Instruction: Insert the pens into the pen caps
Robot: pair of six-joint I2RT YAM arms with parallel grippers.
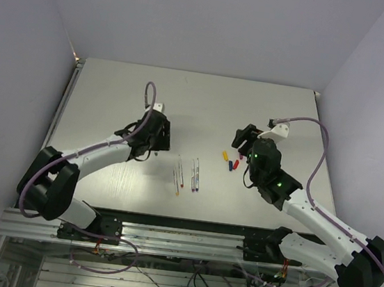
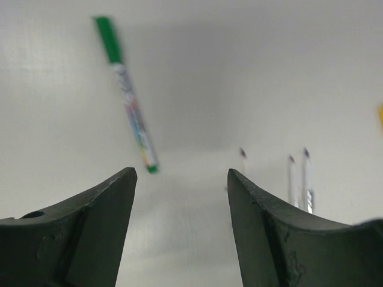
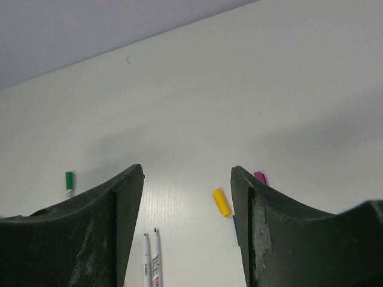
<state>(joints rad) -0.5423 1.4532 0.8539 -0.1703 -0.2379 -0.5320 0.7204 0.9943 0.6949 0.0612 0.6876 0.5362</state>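
Observation:
A pen with a green cap on it lies on the table just ahead of my left gripper, which is open and holds nothing. Several uncapped pens lie side by side at mid-table, between the two arms; their tips show in the left wrist view. Loose pen caps lie in a small cluster to their right. My right gripper hovers open over the table with the yellow cap between and beyond its fingers. The purple cap peeks past the right finger.
The pale table ends in a raised metal edge at the left and a rail at the near side. Grey walls close in behind and at both sides. Cables loop from both arms.

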